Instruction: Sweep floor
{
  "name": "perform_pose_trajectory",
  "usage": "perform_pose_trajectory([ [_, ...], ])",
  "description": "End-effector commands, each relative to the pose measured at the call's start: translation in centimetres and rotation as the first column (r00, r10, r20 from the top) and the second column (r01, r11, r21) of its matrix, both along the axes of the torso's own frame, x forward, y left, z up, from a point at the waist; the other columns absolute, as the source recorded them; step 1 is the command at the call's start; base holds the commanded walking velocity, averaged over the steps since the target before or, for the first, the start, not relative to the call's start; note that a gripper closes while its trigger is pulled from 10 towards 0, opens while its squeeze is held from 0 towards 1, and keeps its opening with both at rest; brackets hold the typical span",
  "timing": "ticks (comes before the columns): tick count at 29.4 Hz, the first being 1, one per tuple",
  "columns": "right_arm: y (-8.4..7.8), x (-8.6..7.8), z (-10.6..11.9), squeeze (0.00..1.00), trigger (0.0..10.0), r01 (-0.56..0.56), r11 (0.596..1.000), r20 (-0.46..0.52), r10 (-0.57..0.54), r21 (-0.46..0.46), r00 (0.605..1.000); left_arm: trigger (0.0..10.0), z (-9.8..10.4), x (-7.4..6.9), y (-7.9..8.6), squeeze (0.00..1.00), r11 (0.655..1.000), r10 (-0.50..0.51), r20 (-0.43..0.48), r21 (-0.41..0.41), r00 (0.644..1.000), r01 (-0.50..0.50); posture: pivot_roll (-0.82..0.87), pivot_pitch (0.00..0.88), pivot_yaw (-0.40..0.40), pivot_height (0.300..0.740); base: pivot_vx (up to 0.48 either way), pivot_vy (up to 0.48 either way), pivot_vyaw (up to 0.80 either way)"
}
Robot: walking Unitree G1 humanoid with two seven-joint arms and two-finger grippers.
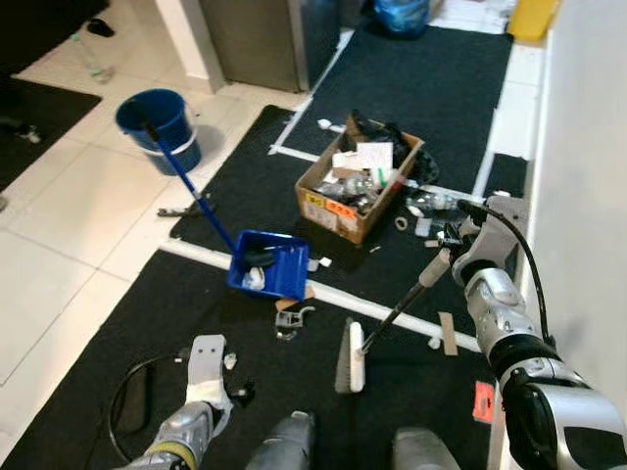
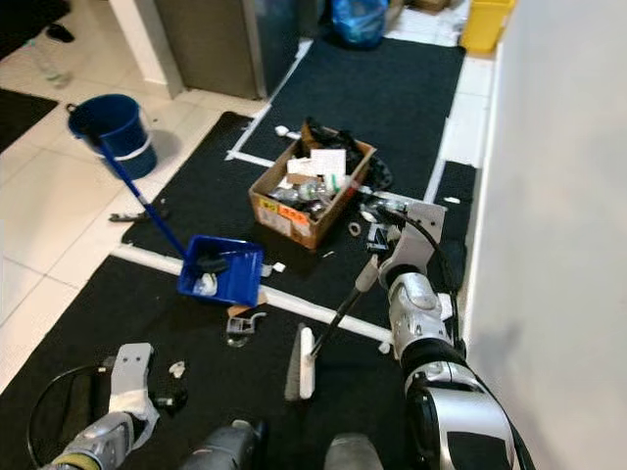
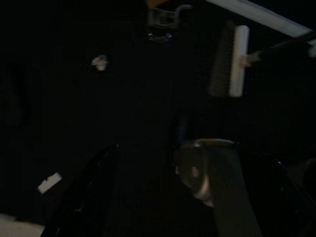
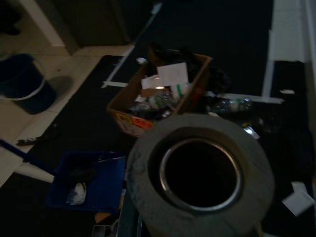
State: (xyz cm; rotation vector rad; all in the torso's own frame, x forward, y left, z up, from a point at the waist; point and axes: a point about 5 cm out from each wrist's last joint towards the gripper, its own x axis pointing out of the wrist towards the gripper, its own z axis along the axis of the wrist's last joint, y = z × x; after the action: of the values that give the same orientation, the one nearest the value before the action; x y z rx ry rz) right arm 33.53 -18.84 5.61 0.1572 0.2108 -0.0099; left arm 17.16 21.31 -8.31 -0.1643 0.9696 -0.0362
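Gripping the black-handled white broom (image 1: 353, 354) on the black mat, the right pincer (image 1: 443, 257) risks scattering debris past the blue plastic dustpan (image 1: 270, 264); left pincer's (image 1: 208, 354) state is indiscernible.

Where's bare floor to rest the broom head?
Bare black mat lies left of the broom head, below the blue dustpan. White tiles beside the blue bucket are open. It is crowded around the cardboard box.
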Motion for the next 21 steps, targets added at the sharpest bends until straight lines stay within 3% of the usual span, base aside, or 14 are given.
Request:
perform_pose_trajectory([
  [1,0.6,-1.1,-1.9,0.0,10.0,-0.023,1.0,-0.093,0.023,0.001,0.995,10.0,-0.2,-0.6,0.7,0.0,1.0,0.019,-0.023,0.015,1.0,-0.018,0.06,0.069,0.06,0.74,0.0,0.0,0.77],
  [8,0.3,-1.0,-1.9,0.0,10.0,-0.017,1.0,-0.091,0.015,-0.021,0.996,10.0,-0.7,-1.4,-0.5,0.0,1.0,0.002,-0.048,-0.008,0.999,-0.002,0.06,0.041,0.05,0.74,0.0,0.0,0.77],
  [21,1.2,-1.9,-3.0,0.0,10.0,-0.057,0.998,-0.119,0.054,-0.019,0.991,10.0,-0.8,-1.2,-1.2,0.0,0.999,-0.037,-0.055,-0.008,0.998,0.037,0.05,0.0,0.038,0.74,0.0,0.0,0.77],
])
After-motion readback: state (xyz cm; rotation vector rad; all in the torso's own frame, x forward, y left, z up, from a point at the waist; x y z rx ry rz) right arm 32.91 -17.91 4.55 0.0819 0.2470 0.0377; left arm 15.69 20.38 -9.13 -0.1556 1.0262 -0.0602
